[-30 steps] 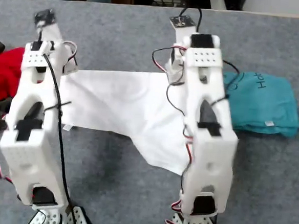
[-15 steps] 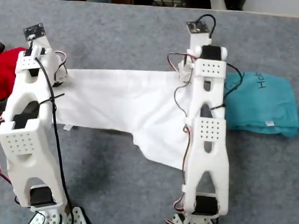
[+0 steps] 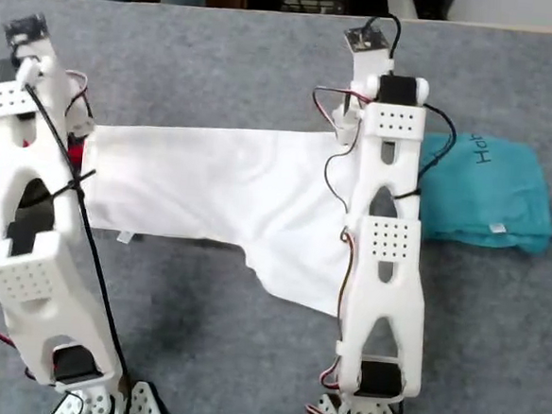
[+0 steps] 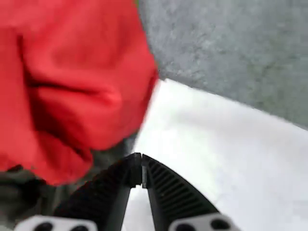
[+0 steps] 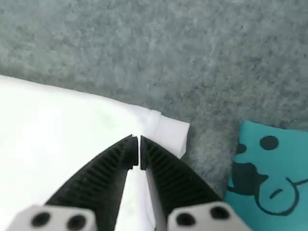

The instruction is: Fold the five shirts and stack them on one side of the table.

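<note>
Grip status: left hand [image 4: 141, 171] closed but empty above one end of white shirt [image 3: 221, 184], just beside red shirt [image 4: 62, 72]. Right hand [image 5: 135, 147] closed but empty above opposite end, close to folded corner. White shirt spread flat on grey table [image 3: 220, 61], lying between both arms. Teal shirt [image 3: 490, 189] folded on table past right arm, near white shirt's corner, strip of table between them.
</note>
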